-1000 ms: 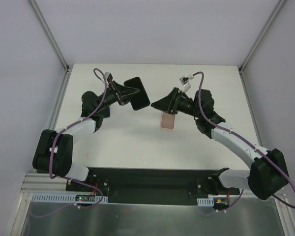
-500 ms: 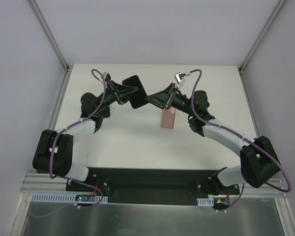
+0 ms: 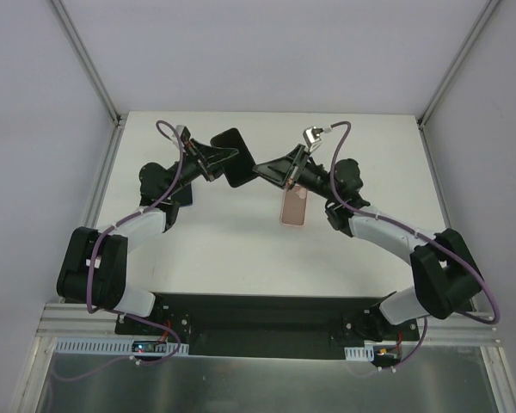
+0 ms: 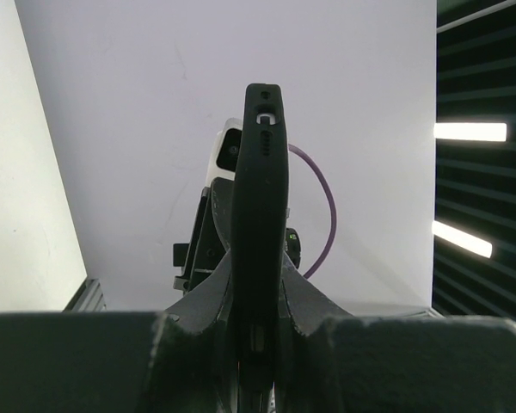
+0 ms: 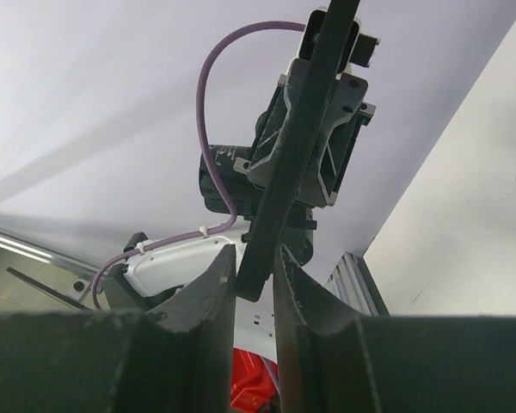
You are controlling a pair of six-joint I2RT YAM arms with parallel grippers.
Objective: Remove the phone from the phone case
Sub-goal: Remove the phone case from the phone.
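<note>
The left gripper is seen clamped on the phone, its two fingers pressed flat against the slim black slab from either side. In the left wrist view the phone is shown edge-on, standing upright out of the closed fingers against a pale wall. From overhead, the phone's dark, glossy face is turned toward the camera and is held over the far middle of the white table, tilted rather than square to the table's edges.

The right gripper is brought in from the right, its tip set at the phone's near right corner. In the right wrist view the phone's thin edge is seen running between the two fingers, which are drawn close on both sides of it. Whether they are actually pressing on the phone cannot be told, as only a sliver of space, if any, is left. Beyond the phone in that view, the opposite gripper's body and a looping purple cable are visible.

Another object is left lying on the table to the right of centre, just near of the right gripper. It is salmon-pink, and its far end is partly covered by the right arm. The phone is still in its black case.
</note>
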